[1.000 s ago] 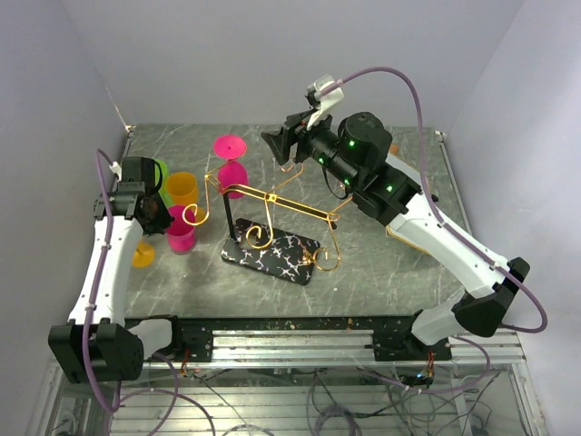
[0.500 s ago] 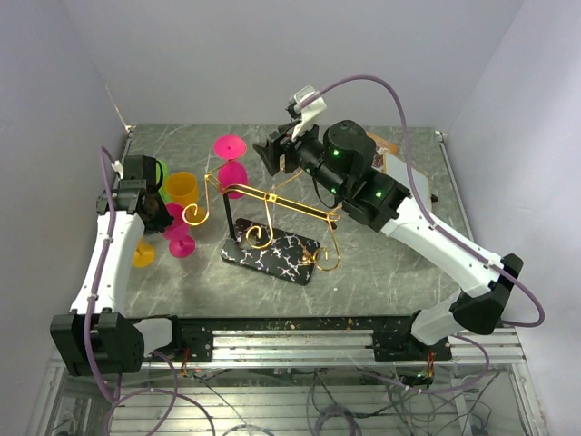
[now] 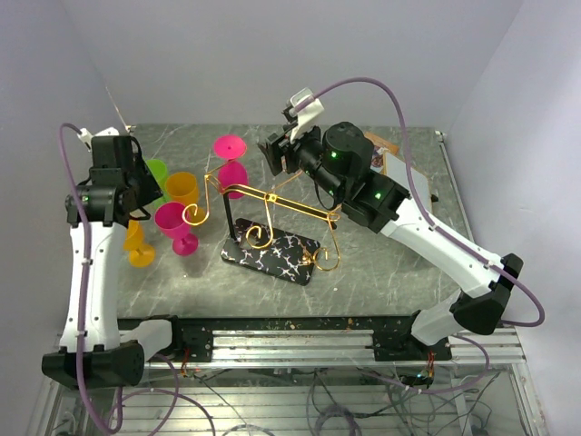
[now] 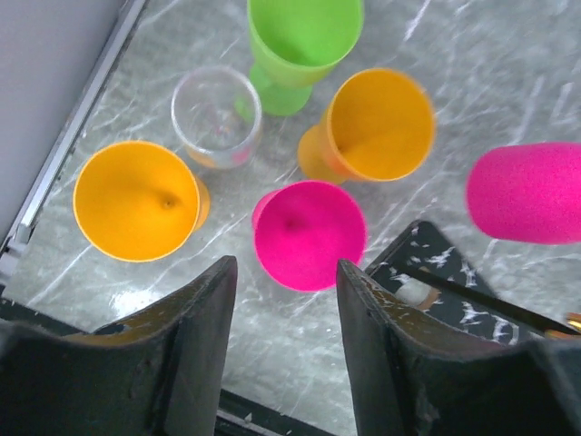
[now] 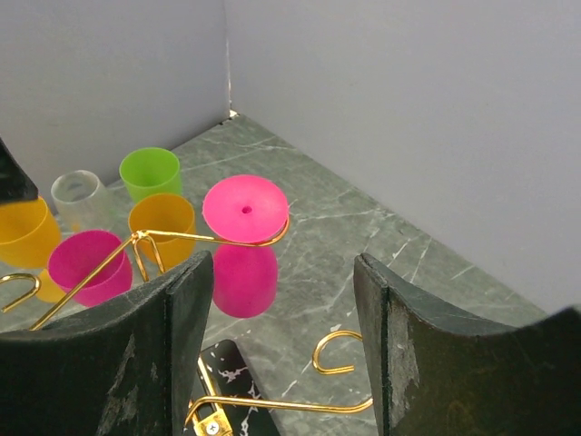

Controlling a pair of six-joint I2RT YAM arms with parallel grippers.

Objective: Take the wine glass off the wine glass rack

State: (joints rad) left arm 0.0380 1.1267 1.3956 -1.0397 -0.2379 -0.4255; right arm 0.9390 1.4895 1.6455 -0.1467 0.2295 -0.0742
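The wine glass rack (image 3: 272,204) stands mid-table on its black patterned base (image 3: 272,252). A pink wine glass (image 3: 231,162) hangs upside down from its far-left gold hook; in the right wrist view its foot (image 5: 245,209) rests in the hook with the bowl below. My right gripper (image 3: 275,153) is open and empty, just right of that glass and apart from it (image 5: 283,263). My left gripper (image 3: 143,193) is open and empty, raised above another pink glass (image 4: 310,234) that stands upright on the table (image 3: 174,222).
Upright glasses cluster at the left: two orange (image 4: 136,200) (image 4: 377,125), one green (image 4: 300,36), one clear (image 4: 216,115). Empty gold hooks (image 5: 338,350) spread from the rack. A small box (image 3: 395,163) sits at the back right behind the right arm. Walls close in on three sides.
My left gripper has lifted up and back from the pink glass standing on the table. My right gripper has barely moved.
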